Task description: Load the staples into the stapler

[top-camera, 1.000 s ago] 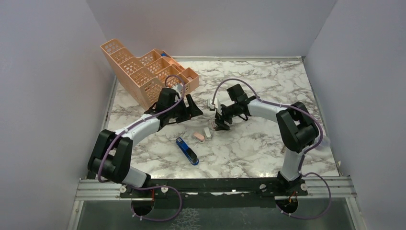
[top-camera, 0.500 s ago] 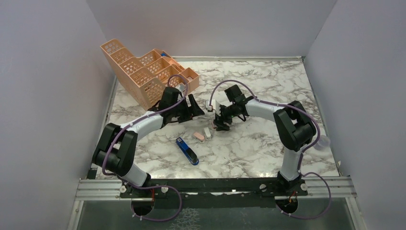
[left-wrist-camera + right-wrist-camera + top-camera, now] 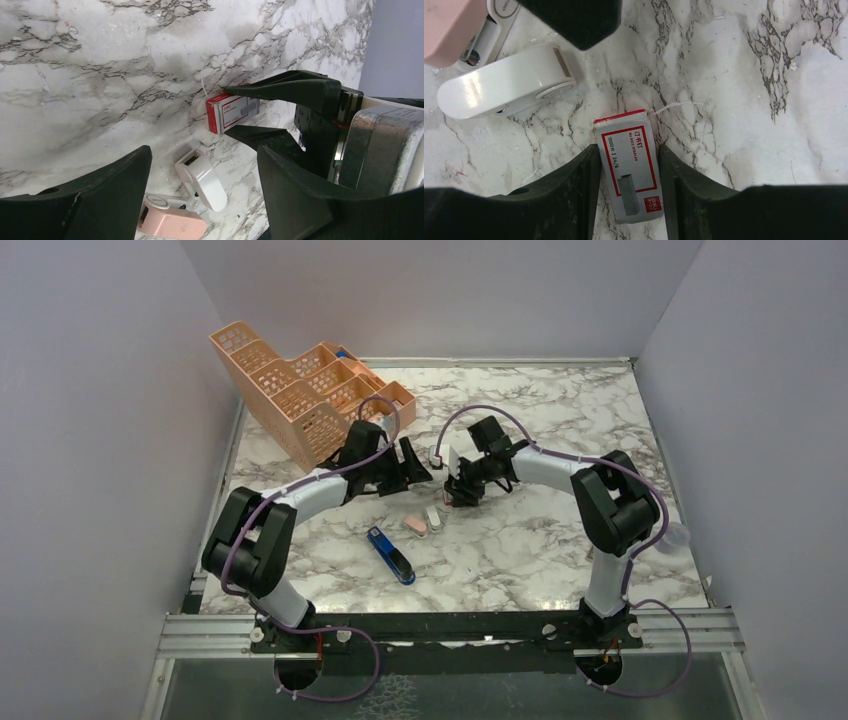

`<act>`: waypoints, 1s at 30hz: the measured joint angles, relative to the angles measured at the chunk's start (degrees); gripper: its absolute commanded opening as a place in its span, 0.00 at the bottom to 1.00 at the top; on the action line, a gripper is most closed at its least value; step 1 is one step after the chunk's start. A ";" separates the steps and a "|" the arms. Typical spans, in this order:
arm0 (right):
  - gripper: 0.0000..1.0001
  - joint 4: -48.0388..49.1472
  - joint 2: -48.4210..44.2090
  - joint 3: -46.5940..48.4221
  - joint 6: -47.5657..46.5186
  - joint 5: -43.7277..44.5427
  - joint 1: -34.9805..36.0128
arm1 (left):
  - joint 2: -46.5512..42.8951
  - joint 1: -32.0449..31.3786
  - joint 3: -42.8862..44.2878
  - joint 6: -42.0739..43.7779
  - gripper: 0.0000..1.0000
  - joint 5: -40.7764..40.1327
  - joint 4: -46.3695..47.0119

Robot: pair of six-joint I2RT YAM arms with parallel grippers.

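Left arm [image 3: 305, 492], right arm [image 3: 555, 468]: white link shells, black joint housings; purple cable [image 3: 478, 408] along each, tied at intervals, slack loop near the wrist; left gripper [image 3: 204, 152], right gripper [image 3: 629, 147]: matte black wedge fingers [image 3: 85, 200], tapering to thin tips; right gripper body black, thin red strip [image 3: 345, 126], silver metal housing [image 3: 385, 145] behind.

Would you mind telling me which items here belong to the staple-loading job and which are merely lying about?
For the job: staple box, right tool clasping it, blue stapler.
Lying about: pink stapler, white stapler, peach organiser.
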 measured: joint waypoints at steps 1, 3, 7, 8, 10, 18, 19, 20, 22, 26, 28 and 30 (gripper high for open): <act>0.48 0.22 0.00 0.00 0.70 0.28 -0.02 | 0.33 -0.15 0.11 -0.11 0.76 0.15 0.20; 0.48 0.68 0.04 0.00 1.90 0.96 -0.13 | 1.29 -0.35 0.66 -0.37 0.75 0.39 0.57; 0.56 2.12 0.33 0.11 4.98 1.84 -1.31 | 4.61 -1.09 3.21 -1.20 0.71 0.74 1.53; 0.61 2.58 0.44 0.11 5.81 1.99 -1.75 | 5.53 -1.09 4.11 -1.38 0.71 0.81 1.53; 0.67 3.48 0.52 0.11 6.84 2.36 -2.75 | 7.13 -1.16 6.12 -1.51 0.71 0.81 1.20; 0.62 5.40 -0.09 -1.46 4.87 1.90 -3.87 | 12.17 -1.18 12.74 -1.60 0.64 1.90 1.05; 0.59 5.40 -0.26 -1.77 4.13 1.55 -3.87 | 12.81 -1.27 12.90 -1.73 0.62 2.14 1.16; 0.56 5.31 -0.33 -1.92 3.43 1.18 -3.87 | 13.22 -1.36 12.90 -1.77 0.58 2.34 1.18; 0.55 5.09 -0.35 -1.97 2.34 0.35 -3.89 | 14.47 -1.70 12.90 -2.12 0.55 2.99 1.25; 0.52 4.90 -0.33 -2.03 1.31 -0.63 -3.89 | 16.41 -2.54 12.90 -2.56 0.52 4.22 1.92; 0.51 4.96 -0.33 -2.12 1.14 -1.01 -3.89 | 17.14 -2.82 12.59 -2.95 0.48 5.05 3.17; 0.49 5.09 -0.33 -2.25 0.98 -1.49 -3.89 | 17.70 -2.95 12.24 -3.34 0.43 6.03 4.72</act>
